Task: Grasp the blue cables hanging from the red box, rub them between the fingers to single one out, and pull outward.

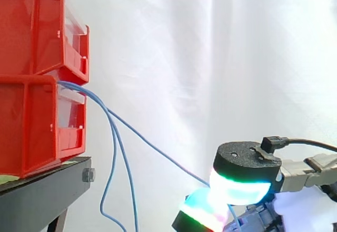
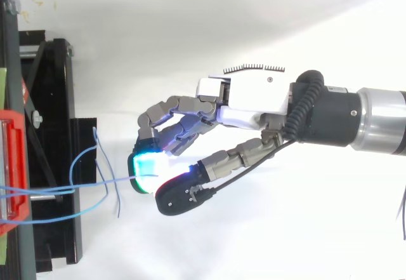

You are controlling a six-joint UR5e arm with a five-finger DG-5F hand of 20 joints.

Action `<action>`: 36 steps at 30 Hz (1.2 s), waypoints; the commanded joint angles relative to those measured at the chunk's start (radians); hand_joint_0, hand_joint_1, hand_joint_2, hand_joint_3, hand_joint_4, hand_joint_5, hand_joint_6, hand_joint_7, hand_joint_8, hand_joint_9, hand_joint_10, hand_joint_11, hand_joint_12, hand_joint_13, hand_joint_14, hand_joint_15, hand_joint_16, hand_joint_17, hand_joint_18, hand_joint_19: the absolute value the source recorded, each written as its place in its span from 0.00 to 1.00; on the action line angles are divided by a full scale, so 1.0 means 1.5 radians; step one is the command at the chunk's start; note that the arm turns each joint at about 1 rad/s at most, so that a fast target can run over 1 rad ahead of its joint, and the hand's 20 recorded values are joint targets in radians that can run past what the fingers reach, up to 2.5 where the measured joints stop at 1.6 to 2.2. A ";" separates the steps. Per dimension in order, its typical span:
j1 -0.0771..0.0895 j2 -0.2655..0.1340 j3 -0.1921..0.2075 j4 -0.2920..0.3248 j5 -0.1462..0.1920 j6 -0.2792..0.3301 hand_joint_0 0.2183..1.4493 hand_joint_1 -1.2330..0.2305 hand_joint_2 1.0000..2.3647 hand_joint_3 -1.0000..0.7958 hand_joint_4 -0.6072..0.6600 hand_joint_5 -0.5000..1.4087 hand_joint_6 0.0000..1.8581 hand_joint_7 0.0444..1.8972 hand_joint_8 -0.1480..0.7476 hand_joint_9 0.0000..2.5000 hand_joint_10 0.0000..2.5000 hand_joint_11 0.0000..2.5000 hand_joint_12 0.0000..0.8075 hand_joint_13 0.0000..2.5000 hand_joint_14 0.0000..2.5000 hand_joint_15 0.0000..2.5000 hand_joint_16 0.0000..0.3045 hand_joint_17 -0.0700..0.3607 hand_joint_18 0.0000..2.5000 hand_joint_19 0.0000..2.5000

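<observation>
The hand (image 2: 247, 105) pinches one blue cable (image 1: 158, 150) between its glowing pads (image 2: 147, 166), and the cable runs in a line back to the red box (image 1: 37, 127). The other cables (image 1: 113, 163) dangle loose beside the stand (image 1: 47, 182). If that pinch is shallow, I reckon a harder pull slips the thin cable free, or tugs the box forward.

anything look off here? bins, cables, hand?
Nothing stands out. The red bins sit stacked on the black stand. One blue cable runs straight from them into the hand's pinch, and the loose cables hang slack beside it. No damage visible.
</observation>
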 commanded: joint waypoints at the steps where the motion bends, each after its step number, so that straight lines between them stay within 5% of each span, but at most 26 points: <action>1: 0.000 0.000 0.000 0.000 0.000 0.000 0.29 0.28 0.01 0.52 0.47 0.25 0.41 0.62 0.43 0.29 0.00 0.00 0.45 0.21 0.00 0.02 0.16 0.42 0.25 0.10; 17: 0.000 0.000 0.000 0.000 0.000 0.000 0.28 0.27 0.01 0.55 0.47 0.25 0.41 0.62 0.46 0.35 0.00 0.00 0.47 0.25 0.00 0.03 0.17 0.43 0.28 0.09; 23: 0.000 0.000 0.000 0.000 0.000 0.000 0.29 0.26 0.00 0.56 0.46 0.26 0.41 0.61 0.45 0.39 0.00 0.03 0.36 0.24 0.00 0.05 0.14 0.38 0.22 0.08; 27: 0.000 0.000 0.000 0.000 0.000 0.000 0.29 0.26 0.00 0.56 0.46 0.26 0.41 0.59 0.45 0.39 0.00 0.03 0.44 0.26 0.00 0.05 0.16 0.42 0.25 0.08; 36: 0.001 0.000 0.000 0.000 0.000 0.000 0.29 0.28 0.00 0.55 0.48 0.26 0.41 0.59 0.46 0.38 0.00 0.03 0.46 0.27 0.00 0.05 0.16 0.42 0.28 0.09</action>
